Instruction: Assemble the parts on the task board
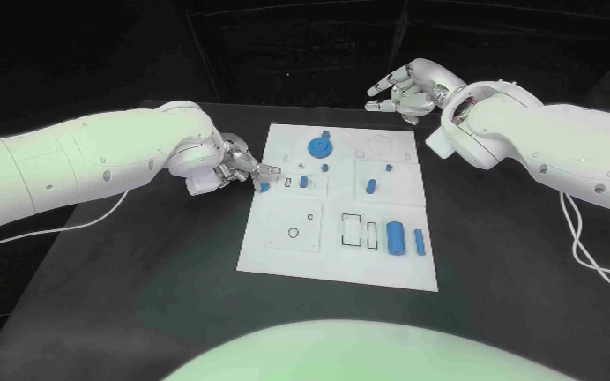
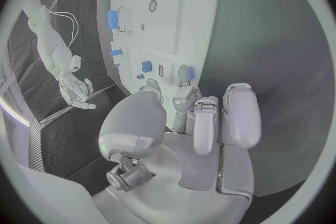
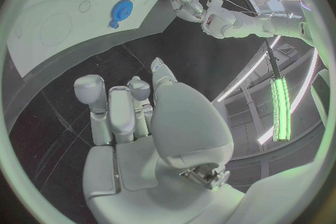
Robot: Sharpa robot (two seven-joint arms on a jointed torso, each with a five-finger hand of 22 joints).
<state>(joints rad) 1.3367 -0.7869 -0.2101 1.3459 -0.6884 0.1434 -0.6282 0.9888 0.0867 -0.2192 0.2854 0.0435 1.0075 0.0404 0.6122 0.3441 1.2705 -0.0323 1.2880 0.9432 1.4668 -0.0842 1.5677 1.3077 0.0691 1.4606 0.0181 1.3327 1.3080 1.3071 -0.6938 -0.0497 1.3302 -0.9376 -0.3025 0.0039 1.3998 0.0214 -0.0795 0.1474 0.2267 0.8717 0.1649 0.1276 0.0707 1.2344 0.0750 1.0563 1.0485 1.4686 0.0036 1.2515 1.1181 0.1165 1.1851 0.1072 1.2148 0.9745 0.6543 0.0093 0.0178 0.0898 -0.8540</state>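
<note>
The white task board [image 1: 337,222] lies mid-table with blue parts on it: a round gear-like part [image 1: 321,145] at the far end, several small pieces [image 1: 368,186] in the middle, and a cylinder [image 1: 397,237] beside a bar [image 1: 419,241] near the front right. My left hand [image 1: 235,168] reaches over the board's left edge. Its forefinger [image 2: 183,75] lies against a small blue piece [image 1: 264,187], [image 2: 190,73], while its other fingers are curled in. Whether it grips the piece is unclear. My right hand [image 1: 407,88] hovers beyond the board's far right corner, fingers apart, holding nothing.
Outlined slots [image 1: 357,231] and a round recess [image 1: 379,145] mark the board. The black table [image 1: 152,293] surrounds it. In the right wrist view the gear-like part [image 3: 122,9] and the left hand [image 3: 185,3] show beyond the right hand [image 3: 133,123].
</note>
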